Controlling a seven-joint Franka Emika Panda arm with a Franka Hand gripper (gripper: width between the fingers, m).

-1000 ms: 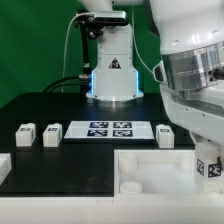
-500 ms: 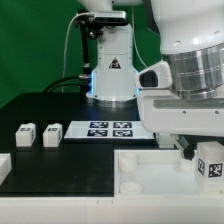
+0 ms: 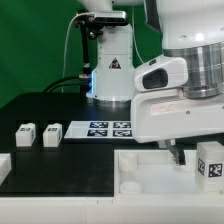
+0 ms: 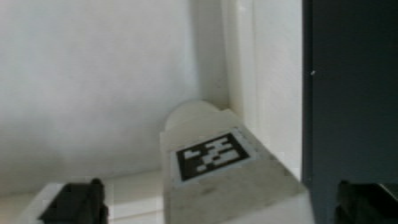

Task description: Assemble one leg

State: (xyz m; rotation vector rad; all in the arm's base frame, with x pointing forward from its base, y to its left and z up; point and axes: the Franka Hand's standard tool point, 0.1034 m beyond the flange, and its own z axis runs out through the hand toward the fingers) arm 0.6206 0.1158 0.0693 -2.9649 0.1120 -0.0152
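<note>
Two legs (image 3: 25, 131) (image 3: 52, 133), small white blocks with square tags, stand on the black table at the exterior view's left. A third leg (image 3: 211, 161) stands at the large white tray-like part (image 3: 150, 176) on the exterior view's right. My gripper (image 3: 178, 153) hangs low over that part, just beside the third leg. In the wrist view a tagged leg (image 4: 214, 155) lies by a white wall, between and just ahead of my dark fingertips (image 4: 75, 203). My gripper (image 4: 222, 205) is open and holds nothing.
The marker board (image 3: 108, 128) lies flat behind the tray-like part. The robot base (image 3: 112, 70) with its cables stands at the back. A white part (image 3: 4, 166) sits at the exterior view's left edge. My arm's bulk hides the table behind the tray's right side.
My arm has swung toward the exterior view's left and lower over the tray-like part. It now hides the leg that stood by the marker board's right end.
</note>
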